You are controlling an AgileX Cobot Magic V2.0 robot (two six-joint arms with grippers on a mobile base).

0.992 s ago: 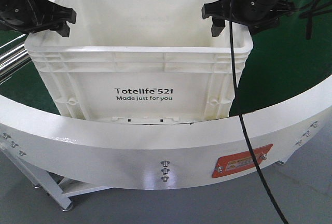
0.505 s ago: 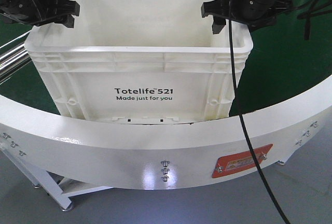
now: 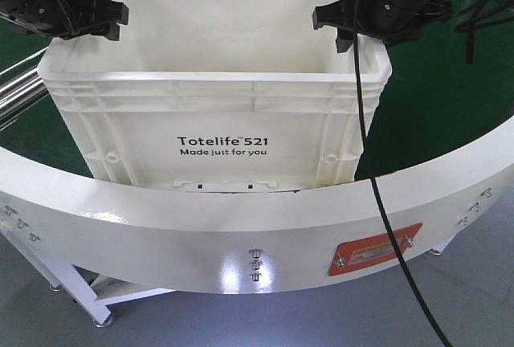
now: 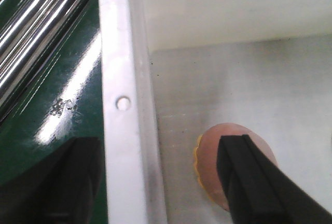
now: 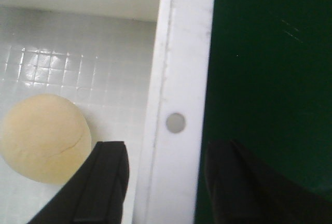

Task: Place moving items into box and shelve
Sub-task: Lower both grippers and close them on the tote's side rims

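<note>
The box (image 3: 217,114) is a large white crate printed "Totelife 521", standing on the green surface inside the white ring. My left gripper (image 3: 116,22) hangs open over the box's left rim (image 4: 118,130), one finger outside and one inside, touching neither side. Under its inner finger (image 4: 254,182) a pinkish-brown round item (image 4: 210,154) with a yellow-orange edge lies on the box floor. My right gripper (image 3: 329,26) is open astride the right rim (image 5: 179,105). A pale yellow-beige bun (image 5: 44,138) with a seam rests on the floor beside its inner finger (image 5: 106,182).
A curved white ring guard (image 3: 241,226) runs across the front below the box. Chrome rollers (image 4: 36,32) lie just outside the box's left wall. A black cable (image 3: 371,178) hangs from the right arm over the ring. Green floor (image 5: 270,79) lies right of the box.
My left gripper has moved right and slightly up, coming over the box's left rim. The right gripper has barely moved at the right rim. The box has not moved.
</note>
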